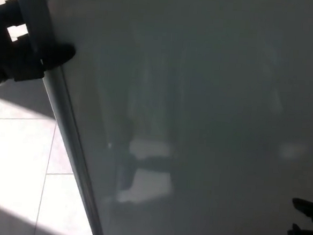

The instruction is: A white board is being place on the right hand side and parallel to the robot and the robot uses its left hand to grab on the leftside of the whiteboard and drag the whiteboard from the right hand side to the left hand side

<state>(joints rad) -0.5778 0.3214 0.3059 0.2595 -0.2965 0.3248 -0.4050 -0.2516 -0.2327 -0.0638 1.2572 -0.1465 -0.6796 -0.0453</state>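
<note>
Your left hand is clamped on the left edge of the whiteboard.

It sits at the upper left corner of the view, only the black hand showing: one digit wraps over the front face of the frame while the rest sits behind it, so you are gripping the frame itself. The whiteboard fills nearly the whole view, its grey face toward you; its left edge runs as a long diagonal from the top left down to the bottom centre-left, and its bottom edge lies along the bottom of the picture. Left of the frame you have open tiled floor, partly sunlit, partly in shadow. Your right hand shows only as dark tips at the lower right corner, in front of the board; I cannot tell whether it is open or closed.
</note>
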